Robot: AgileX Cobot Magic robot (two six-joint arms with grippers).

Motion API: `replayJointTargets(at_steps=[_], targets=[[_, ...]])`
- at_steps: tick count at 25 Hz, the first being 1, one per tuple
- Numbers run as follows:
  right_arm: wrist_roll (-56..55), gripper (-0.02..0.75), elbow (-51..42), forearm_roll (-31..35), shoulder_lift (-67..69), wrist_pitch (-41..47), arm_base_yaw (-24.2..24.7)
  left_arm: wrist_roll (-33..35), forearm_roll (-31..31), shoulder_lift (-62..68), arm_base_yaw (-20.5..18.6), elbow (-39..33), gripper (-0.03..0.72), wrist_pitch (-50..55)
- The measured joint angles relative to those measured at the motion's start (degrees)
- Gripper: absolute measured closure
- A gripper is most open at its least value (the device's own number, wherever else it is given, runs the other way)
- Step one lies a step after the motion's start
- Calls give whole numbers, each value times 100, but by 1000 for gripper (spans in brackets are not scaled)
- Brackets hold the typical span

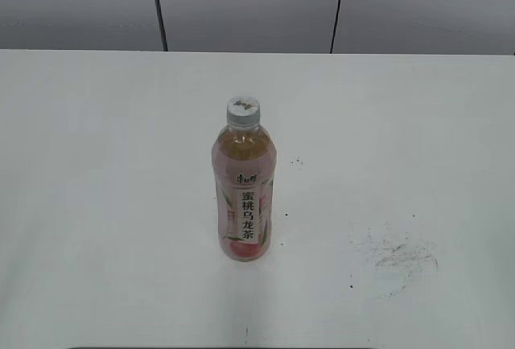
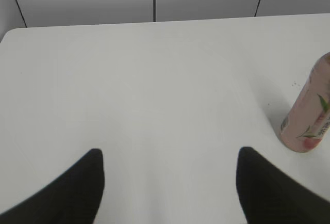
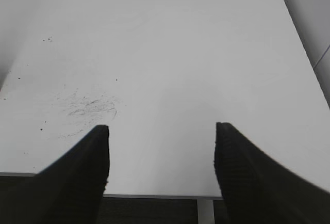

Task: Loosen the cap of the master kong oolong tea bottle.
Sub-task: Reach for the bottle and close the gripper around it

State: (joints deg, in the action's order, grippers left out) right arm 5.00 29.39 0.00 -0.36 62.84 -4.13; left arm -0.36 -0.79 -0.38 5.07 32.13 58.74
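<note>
The master kong oolong tea bottle (image 1: 245, 196) stands upright in the middle of the white table, with amber tea, a pink peach label and a white strip of black characters. Its white-grey ribbed cap (image 1: 242, 108) sits on the narrow neck. The bottle's lower part also shows at the right edge of the left wrist view (image 2: 309, 115); the cap is out of that view. My left gripper (image 2: 170, 154) is open and empty, well to the left of the bottle. My right gripper (image 3: 162, 128) is open and empty over the table's front edge. Neither gripper shows in the exterior view.
The white table (image 1: 96, 204) has a patch of dark scuff marks to the bottle's right (image 1: 402, 256), also in the right wrist view (image 3: 90, 108). A grey panelled wall (image 1: 249, 3) runs behind the table. The table's front edge (image 3: 154, 195) lies under the right gripper.
</note>
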Motion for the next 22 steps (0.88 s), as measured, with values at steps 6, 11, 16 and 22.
replayJointTargets(at_steps=[6,11,16,22], targets=[[0,255,0,0,0,0,0,0,0,0,0,0,209,0],[0,255,0,0,0,0,0,0,0,0,0,0,209,0],[0,255,0,0,0,0,0,0,0,0,0,0,209,0],[0,255,0,0,0,0,0,0,0,0,0,0,209,0]])
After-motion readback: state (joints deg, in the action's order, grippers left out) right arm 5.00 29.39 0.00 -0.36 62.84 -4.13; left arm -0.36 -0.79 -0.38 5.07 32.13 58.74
